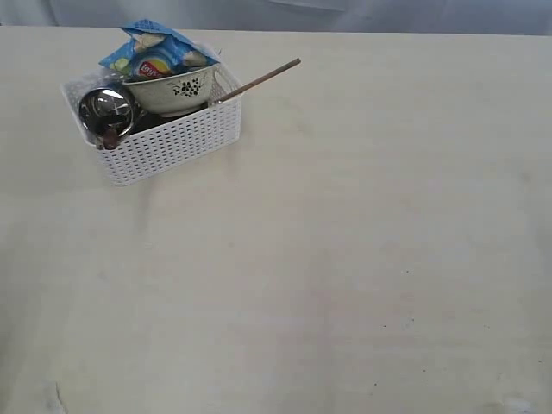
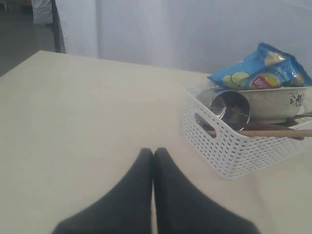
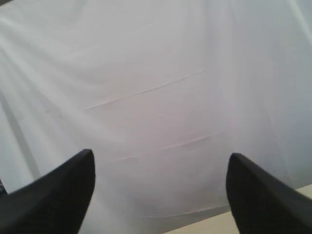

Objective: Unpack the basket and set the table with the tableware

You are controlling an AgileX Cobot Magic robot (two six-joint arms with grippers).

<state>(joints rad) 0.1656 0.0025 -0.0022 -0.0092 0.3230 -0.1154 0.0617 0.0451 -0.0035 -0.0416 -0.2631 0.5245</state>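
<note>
The bowl [image 1: 177, 89] in the basket [image 1: 164, 147] looks breakable and slick: pinch its rim; left jaws closed, right jaws open.

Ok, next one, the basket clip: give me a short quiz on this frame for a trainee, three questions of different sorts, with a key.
1. True or false: the bowl sits inside the basket.
2. What pokes out over the basket's rim? A) the chopsticks B) a ladle C) a drinking straw
3. Short answer: of the left gripper and the right gripper, which one is shut?
Key: 1 true; 2 B; 3 the left gripper (the right one stands open).
</note>
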